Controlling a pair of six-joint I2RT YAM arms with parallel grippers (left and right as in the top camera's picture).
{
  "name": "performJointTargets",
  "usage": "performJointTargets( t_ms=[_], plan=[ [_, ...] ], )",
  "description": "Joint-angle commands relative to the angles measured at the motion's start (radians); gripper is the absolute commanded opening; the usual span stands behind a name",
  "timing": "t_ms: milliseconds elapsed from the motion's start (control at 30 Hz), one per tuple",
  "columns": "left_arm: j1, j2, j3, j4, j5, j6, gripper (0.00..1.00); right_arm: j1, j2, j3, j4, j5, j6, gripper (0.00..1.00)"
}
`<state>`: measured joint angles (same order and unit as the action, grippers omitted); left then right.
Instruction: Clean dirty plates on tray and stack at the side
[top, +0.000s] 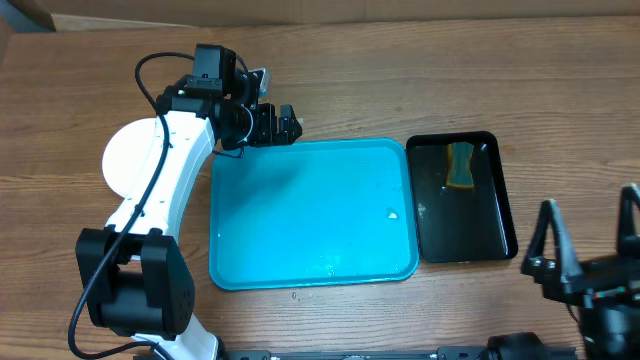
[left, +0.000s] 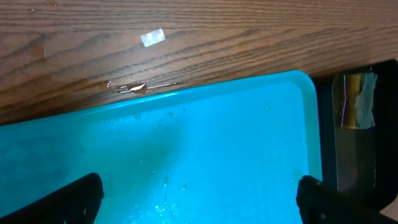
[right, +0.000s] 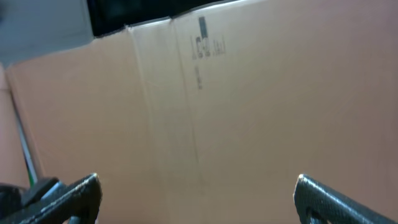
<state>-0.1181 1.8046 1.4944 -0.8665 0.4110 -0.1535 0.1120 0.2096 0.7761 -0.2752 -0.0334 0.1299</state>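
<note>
The turquoise tray (top: 312, 215) lies mid-table and holds no plates, only water drops; it also fills the left wrist view (left: 205, 149). A white plate (top: 128, 158) lies on the table left of the tray, partly hidden under my left arm; I cannot tell how many plates are stacked there. My left gripper (top: 278, 125) is open and empty, hovering over the tray's far left corner; in its own view (left: 199, 196) both fingers are spread wide. My right gripper (top: 588, 240) is open and empty at the near right; its wrist view (right: 198, 193) faces a cardboard box.
A narrow black tray (top: 497, 215) stands right of the turquoise tray with a yellow-green sponge (top: 460, 165) in its far end, seen also in the left wrist view (left: 357, 99). A cardboard wall (right: 249, 112) stands along the far side. A small scrap (left: 153, 38) lies on the wood.
</note>
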Motion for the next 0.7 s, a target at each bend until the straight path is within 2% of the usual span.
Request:
performJointTargets(
  t_ms=[0, 200, 300, 667],
  plan=[
    [-0.002, -0.010, 0.016, 0.000, -0.003, 0.016, 1.00, -0.003, -0.081, -0.171, 0.127, -0.025, 0.005, 1.00],
    [-0.002, -0.010, 0.016, 0.000, -0.003, 0.016, 1.00, -0.038, -0.162, -0.472, 0.407, -0.024, 0.097, 1.00],
    [-0.002, -0.010, 0.016, 0.000, -0.003, 0.016, 1.00, -0.062, -0.183, -0.574, 0.487, -0.024, 0.137, 1.00],
    [-0.002, -0.010, 0.016, 0.000, -0.003, 0.016, 1.00, -0.068, -0.207, -0.769, 0.509, -0.024, 0.128, 1.00]
  ],
)
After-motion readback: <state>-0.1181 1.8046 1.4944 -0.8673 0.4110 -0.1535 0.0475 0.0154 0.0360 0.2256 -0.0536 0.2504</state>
